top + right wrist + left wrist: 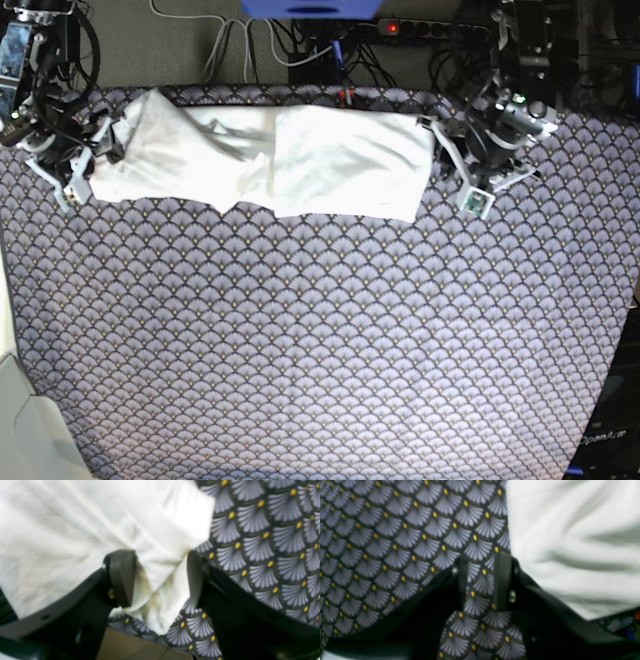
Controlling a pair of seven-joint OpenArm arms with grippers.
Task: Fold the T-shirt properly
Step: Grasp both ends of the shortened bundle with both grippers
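Fan-patterned cloth point(320, 350) is spread over the desk, bare near its front edge. Along the far edge the T-shirt point(300, 155) is laid, plain side up. Its corner is straddled by the right gripper point(160, 578), jaws apart; the left gripper point(482, 580) is parted over pattern beside the hem. Cables point(300, 40) are tangled behind.

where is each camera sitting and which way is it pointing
left wrist: on the left arm, looking down past its claw at fan-patterned grey tablecloth; white cloth T-shirt beside it.
right wrist: on the right arm, looking down; its claw straddles a shirt fold.
base: overhead, facing the table; both arms show at the shirt's ends.
Shared: shirt and tablecloth.
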